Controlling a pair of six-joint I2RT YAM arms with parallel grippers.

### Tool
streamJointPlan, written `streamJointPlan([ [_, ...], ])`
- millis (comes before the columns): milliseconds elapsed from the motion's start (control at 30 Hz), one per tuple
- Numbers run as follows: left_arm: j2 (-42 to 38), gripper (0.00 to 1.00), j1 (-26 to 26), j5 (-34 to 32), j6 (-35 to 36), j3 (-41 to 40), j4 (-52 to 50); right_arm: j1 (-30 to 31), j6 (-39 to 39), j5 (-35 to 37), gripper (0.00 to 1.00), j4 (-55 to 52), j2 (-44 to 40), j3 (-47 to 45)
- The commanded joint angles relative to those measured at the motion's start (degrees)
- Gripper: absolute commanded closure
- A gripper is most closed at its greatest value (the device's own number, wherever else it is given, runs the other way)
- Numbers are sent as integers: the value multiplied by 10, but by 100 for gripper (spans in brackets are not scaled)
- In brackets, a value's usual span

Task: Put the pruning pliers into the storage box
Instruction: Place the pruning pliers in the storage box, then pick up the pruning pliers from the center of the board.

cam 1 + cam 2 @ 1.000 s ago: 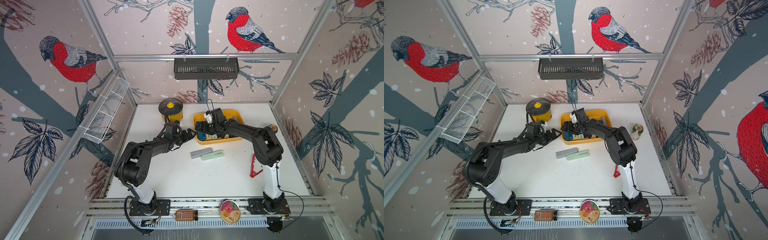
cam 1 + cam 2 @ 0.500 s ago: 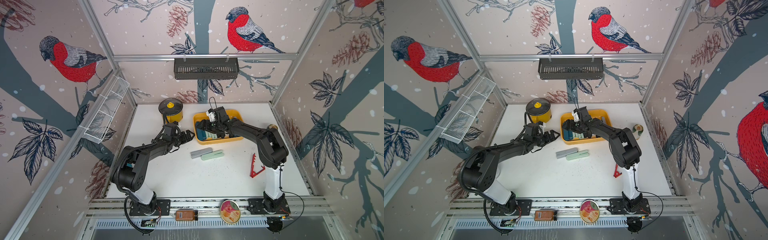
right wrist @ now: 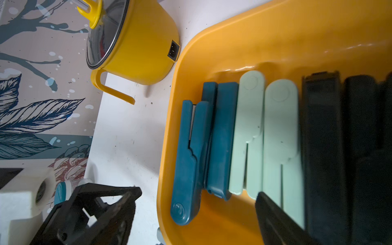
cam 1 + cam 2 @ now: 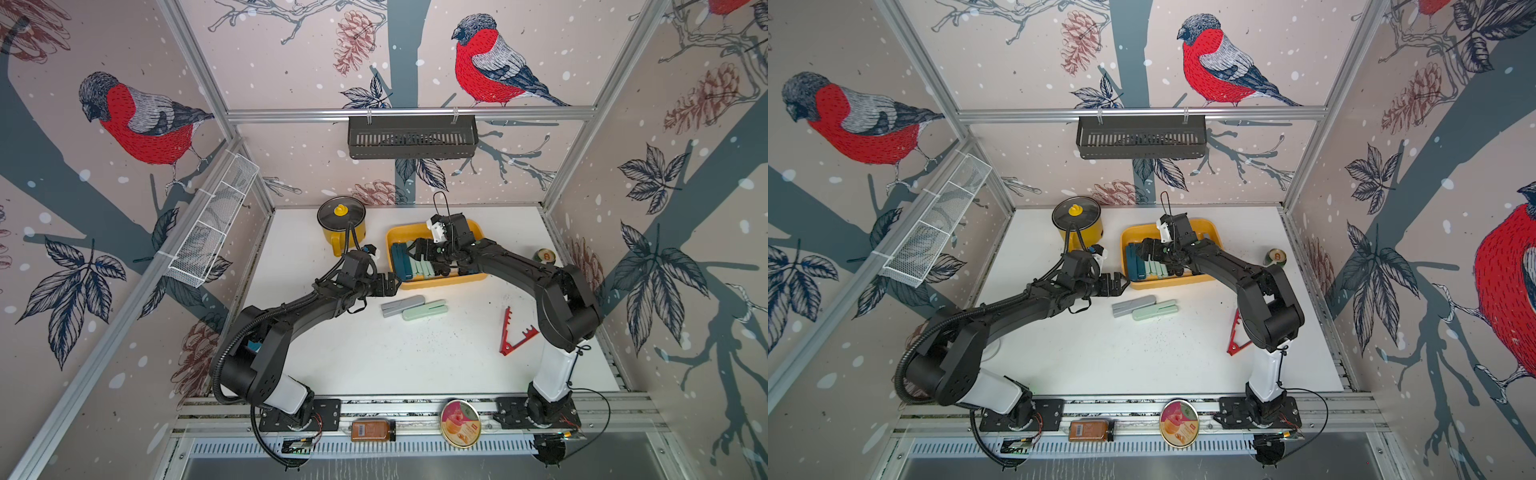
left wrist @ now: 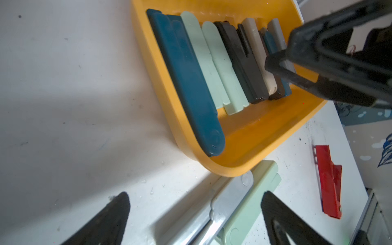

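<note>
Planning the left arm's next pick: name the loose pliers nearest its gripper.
The grey pliers, just ahead of the left gripper; the mint pliers lie beyond them, the red pliers farthest.

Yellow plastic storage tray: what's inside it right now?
Inside the yellow plastic storage tray: a side-by-side row of slim plastic pliers, teal, mint, black, beige, grey. The open right gripper covers part of the row; anything beneath it is hidden.
</note>
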Motion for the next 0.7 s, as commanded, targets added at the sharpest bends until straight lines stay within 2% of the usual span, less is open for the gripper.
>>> streamJointPlan([
  [0, -15, 3, -35, -22, 72, 10, -16, -10, -22, 20, 10, 25, -31, -23],
  [200, -10, 4, -121, -47, 152, 30, -45, -45, -17, 28, 6, 46, -89, -82],
  [367, 35, 6, -171, -62, 199, 63, -89, -65, -17, 32, 5, 58, -122, -111],
  [667, 122, 14, -208, -83, 233, 133, -139, -79, -14, 32, 4, 71, -148, -138],
])
